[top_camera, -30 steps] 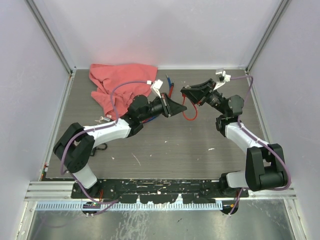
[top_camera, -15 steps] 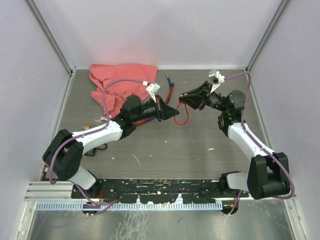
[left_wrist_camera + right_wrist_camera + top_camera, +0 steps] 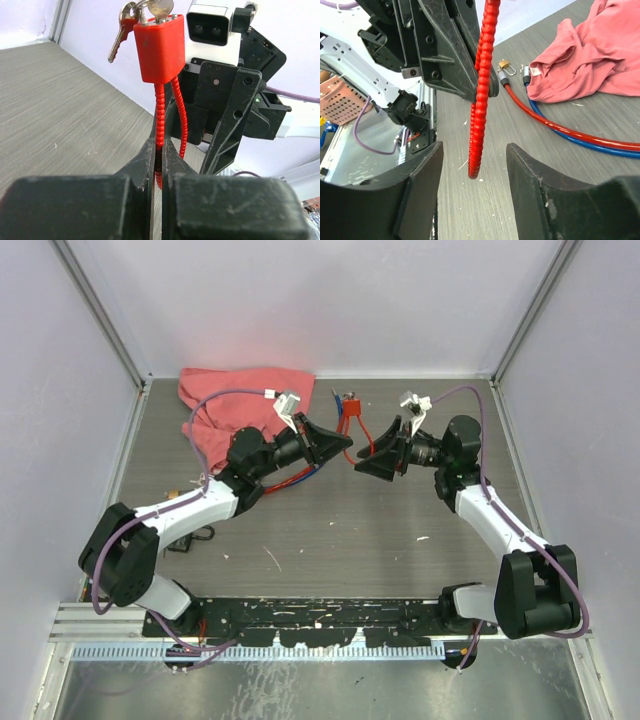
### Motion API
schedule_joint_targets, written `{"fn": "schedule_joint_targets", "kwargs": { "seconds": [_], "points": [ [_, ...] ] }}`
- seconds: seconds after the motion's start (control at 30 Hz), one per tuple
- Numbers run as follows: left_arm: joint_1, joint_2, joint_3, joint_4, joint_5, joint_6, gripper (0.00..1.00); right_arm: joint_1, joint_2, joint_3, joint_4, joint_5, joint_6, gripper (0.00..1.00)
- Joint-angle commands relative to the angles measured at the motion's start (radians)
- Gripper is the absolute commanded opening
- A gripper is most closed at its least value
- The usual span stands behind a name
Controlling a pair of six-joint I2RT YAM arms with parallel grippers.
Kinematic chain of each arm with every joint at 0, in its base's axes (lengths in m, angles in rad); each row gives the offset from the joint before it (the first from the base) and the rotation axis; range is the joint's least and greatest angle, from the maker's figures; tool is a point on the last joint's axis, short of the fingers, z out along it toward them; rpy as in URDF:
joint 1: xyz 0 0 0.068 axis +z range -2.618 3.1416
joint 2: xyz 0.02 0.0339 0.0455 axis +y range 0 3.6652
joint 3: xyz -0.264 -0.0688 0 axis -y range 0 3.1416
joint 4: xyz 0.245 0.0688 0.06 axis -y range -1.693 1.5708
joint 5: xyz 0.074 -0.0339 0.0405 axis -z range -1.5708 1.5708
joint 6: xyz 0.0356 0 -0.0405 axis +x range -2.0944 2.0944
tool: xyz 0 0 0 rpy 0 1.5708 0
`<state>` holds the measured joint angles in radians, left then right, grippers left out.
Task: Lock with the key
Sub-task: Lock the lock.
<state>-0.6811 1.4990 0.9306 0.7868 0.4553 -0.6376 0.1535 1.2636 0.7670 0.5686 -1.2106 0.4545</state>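
Note:
A red padlock (image 3: 160, 50) with a long ribbed red cable loop (image 3: 159, 115) hangs upright in the air. A key (image 3: 159, 7) stands in its top, and a spare key (image 3: 120, 30) dangles beside it. My left gripper (image 3: 161, 150) is shut on one strand of the loop below the lock body. In the top view the padlock (image 3: 350, 403) sits just beyond the left gripper (image 3: 338, 443). My right gripper (image 3: 372, 458) faces it from the right. The right gripper (image 3: 475, 165) stands open, and the bottom of the cable loop (image 3: 481, 100) hangs free between its fingers.
A pink-red cloth (image 3: 240, 405) lies at the back left. Red and blue cables (image 3: 580, 135) run across the table beside it, ending by a small brass padlock (image 3: 505, 66). More small locks (image 3: 190, 490) lie near the left arm. Walls enclose three sides.
The left gripper lifted the red padlock up and toward the back. The right gripper swung down to the left and opened, so the loop now hangs between its fingers.

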Motion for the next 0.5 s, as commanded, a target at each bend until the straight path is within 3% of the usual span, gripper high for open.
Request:
{"fn": "schedule_joint_targets", "kwargs": {
  "seconds": [0.0, 0.47],
  "points": [
    [-0.001, -0.046, 0.006, 0.119, -0.003, 0.016, 0.00, -0.014, -0.033, 0.066, -0.030, -0.068, -0.013, 0.62],
    [0.000, -0.088, -0.014, 0.081, 0.041, 0.044, 0.00, -0.032, -0.029, 0.152, -0.155, -0.121, -0.057, 0.66]
  ]
}}
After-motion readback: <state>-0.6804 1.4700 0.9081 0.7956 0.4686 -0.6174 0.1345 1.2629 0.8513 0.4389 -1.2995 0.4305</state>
